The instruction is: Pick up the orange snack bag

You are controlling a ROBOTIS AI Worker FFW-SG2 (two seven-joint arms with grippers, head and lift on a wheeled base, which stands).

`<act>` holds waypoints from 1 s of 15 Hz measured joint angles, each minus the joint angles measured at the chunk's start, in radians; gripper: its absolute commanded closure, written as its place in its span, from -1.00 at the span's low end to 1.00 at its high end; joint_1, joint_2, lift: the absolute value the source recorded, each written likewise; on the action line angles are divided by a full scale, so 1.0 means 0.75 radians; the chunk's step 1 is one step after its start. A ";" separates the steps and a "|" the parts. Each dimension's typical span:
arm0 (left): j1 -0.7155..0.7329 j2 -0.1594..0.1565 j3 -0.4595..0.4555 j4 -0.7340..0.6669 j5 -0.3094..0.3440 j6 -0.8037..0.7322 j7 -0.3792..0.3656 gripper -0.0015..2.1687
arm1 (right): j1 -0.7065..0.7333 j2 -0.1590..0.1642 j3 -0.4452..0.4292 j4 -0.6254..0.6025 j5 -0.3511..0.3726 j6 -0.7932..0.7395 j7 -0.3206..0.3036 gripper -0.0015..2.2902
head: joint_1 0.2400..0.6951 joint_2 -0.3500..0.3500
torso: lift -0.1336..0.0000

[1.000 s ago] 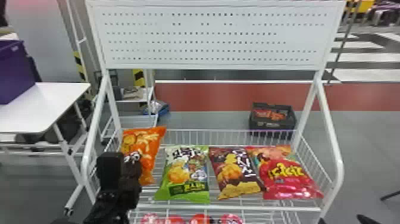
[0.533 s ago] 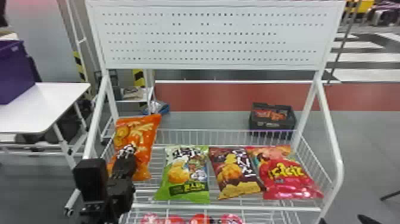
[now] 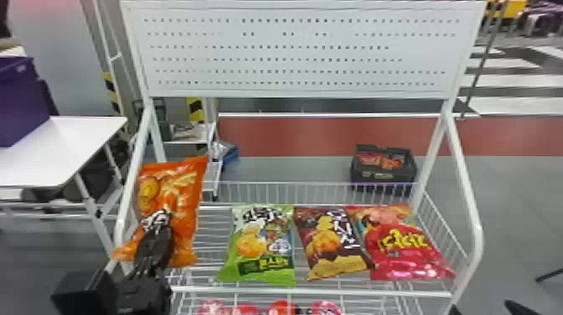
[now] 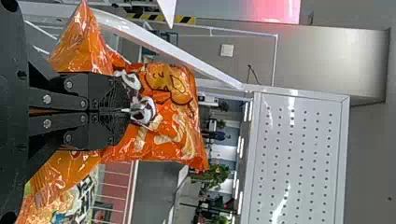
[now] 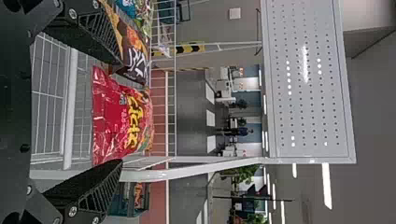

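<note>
At the rack's left end in the head view, my left gripper [image 3: 157,238] holds the orange snack bag [image 3: 178,197] by the middle of its front, the bag upright and leaning slightly. In the left wrist view the two fingers of my left gripper [image 4: 127,111] meet on a pinched fold of the orange snack bag [image 4: 180,123], which bulges around them. In the right wrist view my right gripper [image 5: 122,114] stands open, its fingers spread apart with the red bag beyond them and nothing held.
A green bag [image 3: 263,247], a brown bag [image 3: 331,243] and a red bag [image 3: 404,247] lie side by side in the white wire rack [image 3: 310,291]. Red round packages [image 3: 245,309] are on the tier below. A white table [image 3: 63,155] stands left of the rack's side post.
The left gripper first moved left and up; since then the gripper and the orange bag have shifted slightly left. The bag now stands more upright and overlaps the rack's left post. The other bags have not moved.
</note>
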 measured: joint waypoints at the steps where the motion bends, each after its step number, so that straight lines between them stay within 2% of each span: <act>1: 0.032 0.006 -0.001 -0.014 -0.003 -0.039 0.002 0.42 | -0.001 0.000 0.001 -0.005 0.000 0.004 0.000 -0.87 | 0.14 0.00 | 1.00; 8: 0.231 0.063 0.002 -0.086 -0.065 -0.268 0.015 0.42 | 0.002 0.008 0.002 -0.027 0.005 0.013 0.000 -0.87 | 0.14 0.00 | 1.00; 15: 0.387 0.099 0.006 -0.093 -0.114 -0.470 0.014 0.42 | -0.009 0.018 0.001 -0.027 0.009 0.020 0.000 -0.87 | 0.14 0.00 | 1.00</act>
